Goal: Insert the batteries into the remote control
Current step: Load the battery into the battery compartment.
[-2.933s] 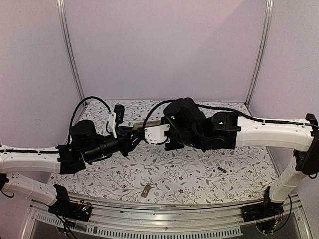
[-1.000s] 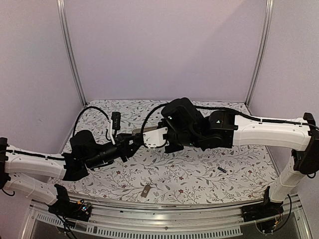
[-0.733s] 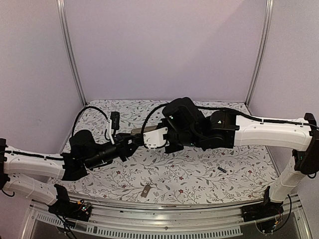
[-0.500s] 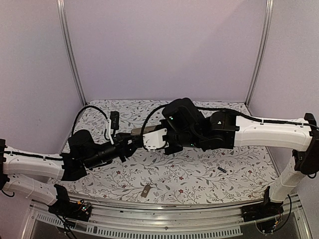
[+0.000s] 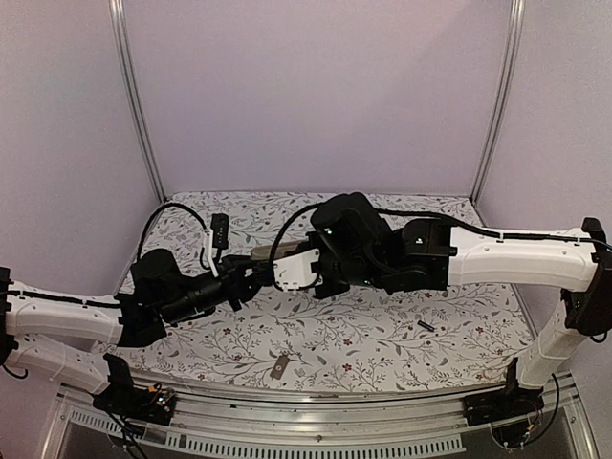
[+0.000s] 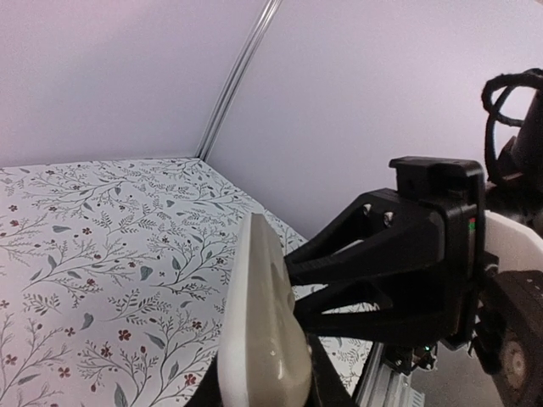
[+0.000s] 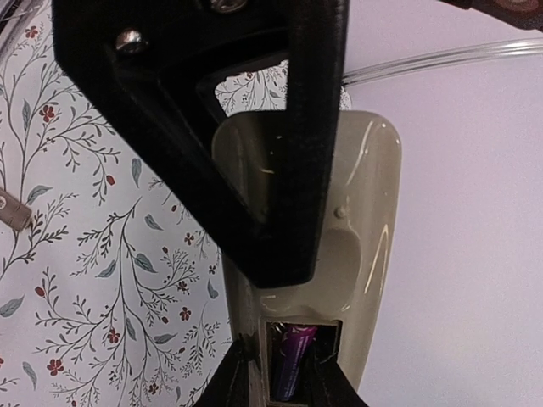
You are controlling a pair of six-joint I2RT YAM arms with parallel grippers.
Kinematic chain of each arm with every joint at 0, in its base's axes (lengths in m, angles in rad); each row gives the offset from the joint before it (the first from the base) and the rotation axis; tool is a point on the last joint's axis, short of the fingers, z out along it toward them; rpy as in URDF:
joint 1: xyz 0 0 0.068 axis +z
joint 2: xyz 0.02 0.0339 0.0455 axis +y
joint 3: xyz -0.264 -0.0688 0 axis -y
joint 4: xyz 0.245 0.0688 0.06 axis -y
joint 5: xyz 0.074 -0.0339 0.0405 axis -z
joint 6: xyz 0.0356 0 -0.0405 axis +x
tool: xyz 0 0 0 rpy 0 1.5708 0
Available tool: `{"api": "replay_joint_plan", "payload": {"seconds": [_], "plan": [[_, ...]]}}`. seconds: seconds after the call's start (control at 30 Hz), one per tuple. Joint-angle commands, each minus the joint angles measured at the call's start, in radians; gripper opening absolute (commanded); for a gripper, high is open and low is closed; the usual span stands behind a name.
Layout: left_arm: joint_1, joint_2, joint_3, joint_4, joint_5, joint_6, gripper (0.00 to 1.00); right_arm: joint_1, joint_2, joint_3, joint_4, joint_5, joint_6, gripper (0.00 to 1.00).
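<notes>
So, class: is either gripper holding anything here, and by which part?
The left gripper grips the slim white, grey-tan-backed remote control by its end away from the open battery compartment. The right gripper: cannot tell.

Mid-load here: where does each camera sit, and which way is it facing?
Top external: high behind the robot, looking down on the table; both arms show.
Left wrist: looks along the held remote control toward the right gripper.
Right wrist: looks past the left gripper's finger at the remote control's open bay holding a battery.
Both wrist views share the remote control.
</notes>
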Motion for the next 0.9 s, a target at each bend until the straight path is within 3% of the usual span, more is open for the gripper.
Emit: {"api": "replay_joint_plan", "payload": {"seconds": [0.0,0.23,0.7,0.87], "plan": [[-0.004,-0.040,0.025,0.134,0.060,-0.003,0.00,-0.014,-0.001,-0.031,-0.009,-0.016,0.011,0.22],[-0.002,-0.068,0.045,0.032,0.076,0.063,0.00,-0.070,-0.060,-0.041,-0.020,-0.131,0.073,0.17],[-0.002,-0.041,0.058,0.056,0.143,0.046,0.00,-0.072,0.005,-0.038,-0.021,-0.015,0.068,0.20],[-0.003,-0.034,0.061,0.059,0.154,0.051,0.00,-0.072,0.007,-0.028,-0.023,-0.048,0.073,0.08]]}}
